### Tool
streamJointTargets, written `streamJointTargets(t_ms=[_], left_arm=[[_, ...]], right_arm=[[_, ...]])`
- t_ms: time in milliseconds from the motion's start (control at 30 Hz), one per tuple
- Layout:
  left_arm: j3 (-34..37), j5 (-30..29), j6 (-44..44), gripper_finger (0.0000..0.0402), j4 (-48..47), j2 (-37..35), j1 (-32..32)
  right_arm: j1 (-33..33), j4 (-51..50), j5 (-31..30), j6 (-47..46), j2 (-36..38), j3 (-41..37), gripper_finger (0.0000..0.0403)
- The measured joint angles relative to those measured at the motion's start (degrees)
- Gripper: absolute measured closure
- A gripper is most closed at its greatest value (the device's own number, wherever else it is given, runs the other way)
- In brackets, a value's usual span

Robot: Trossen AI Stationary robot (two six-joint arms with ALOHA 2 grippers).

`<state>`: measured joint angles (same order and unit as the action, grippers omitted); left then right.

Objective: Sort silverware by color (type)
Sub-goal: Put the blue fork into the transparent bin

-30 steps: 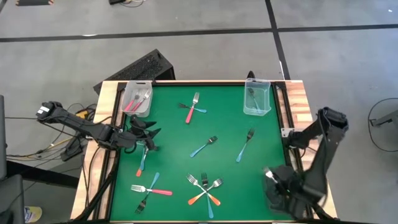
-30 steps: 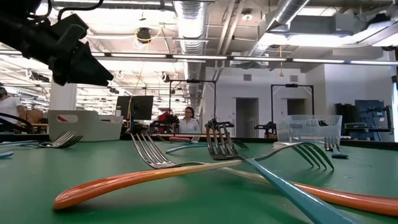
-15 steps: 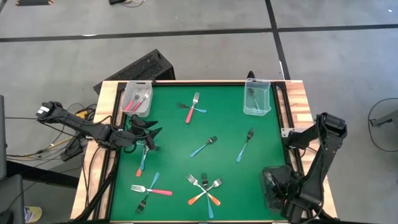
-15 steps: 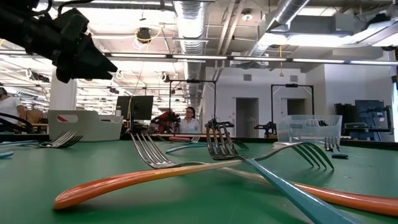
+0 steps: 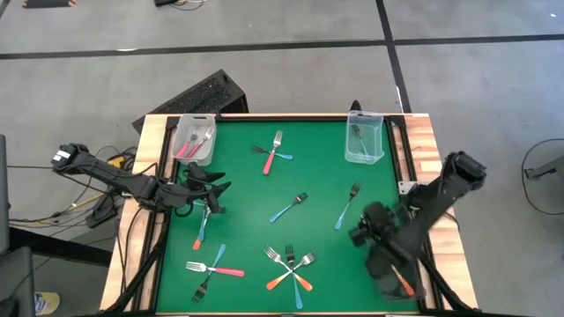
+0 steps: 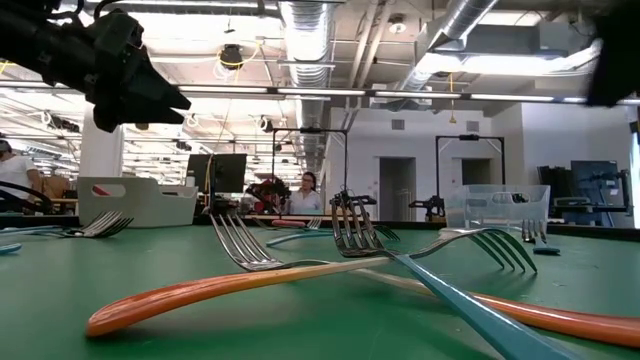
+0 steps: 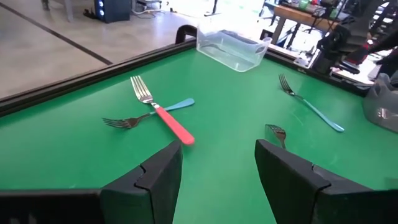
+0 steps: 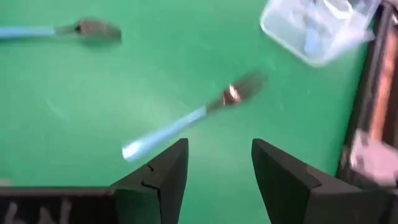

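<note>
The silverware lies scattered on the green mat (image 5: 317, 176). A pink-red fork crosses a blue one (image 5: 275, 152) at the far side. A blue piece (image 5: 289, 208) and a blue fork (image 5: 348, 204) lie mid-table. Orange and blue forks (image 5: 291, 269) cross at the near edge, and a pink-red and a blue one (image 5: 214, 264) lie near left. My left gripper (image 5: 217, 195) hangs open over the left side, above a blue fork (image 5: 203, 224). My right gripper (image 5: 357, 236) is open, just near-right of the mid-table blue fork (image 8: 186, 118), touching nothing.
A clear bin (image 5: 194, 139) with pink-red forks stands at the far left. Another clear bin (image 5: 364, 141) with blue forks stands at the far right. A dark bin (image 5: 392, 273) at the near right corner shows an orange handle. Black rails border the mat.
My right gripper has swung from above the dark bin at the near right corner toward the far edge and left, toward the mid-table blue fork. The dark bin's inside, with an orange handle, has come into view.
</note>
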<state>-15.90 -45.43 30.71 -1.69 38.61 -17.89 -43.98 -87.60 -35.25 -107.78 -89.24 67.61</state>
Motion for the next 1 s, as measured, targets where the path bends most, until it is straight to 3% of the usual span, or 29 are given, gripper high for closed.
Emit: streamJointTargets(t_ms=[267, 533, 733, 1000], left_arm=[[0.0, 4.42, 0.58, 0.0212, -0.13, 0.03, -0.03], [0.04, 5.8, 0.4, 0.0212, -0.28, 4.98, -1.46], [0.04, 5.3, 0.4, 0.0212, 3.07, 11.2, -1.46], [0.04, 5.03, -2.96, 0.0212, 10.11, 17.16, -1.42]], right_arm=[[17.45, 13.92, 2.69, 23.06, 15.37, -13.33, 0.0202], [30.99, 34.07, 9.62, 32.83, 30.82, -30.85, 0.0201], [38.29, 37.57, 10.72, 37.16, 32.9, -37.05, 0.019], [46.3, 47.97, 15.02, 48.39, 30.22, -40.36, 0.0186]])
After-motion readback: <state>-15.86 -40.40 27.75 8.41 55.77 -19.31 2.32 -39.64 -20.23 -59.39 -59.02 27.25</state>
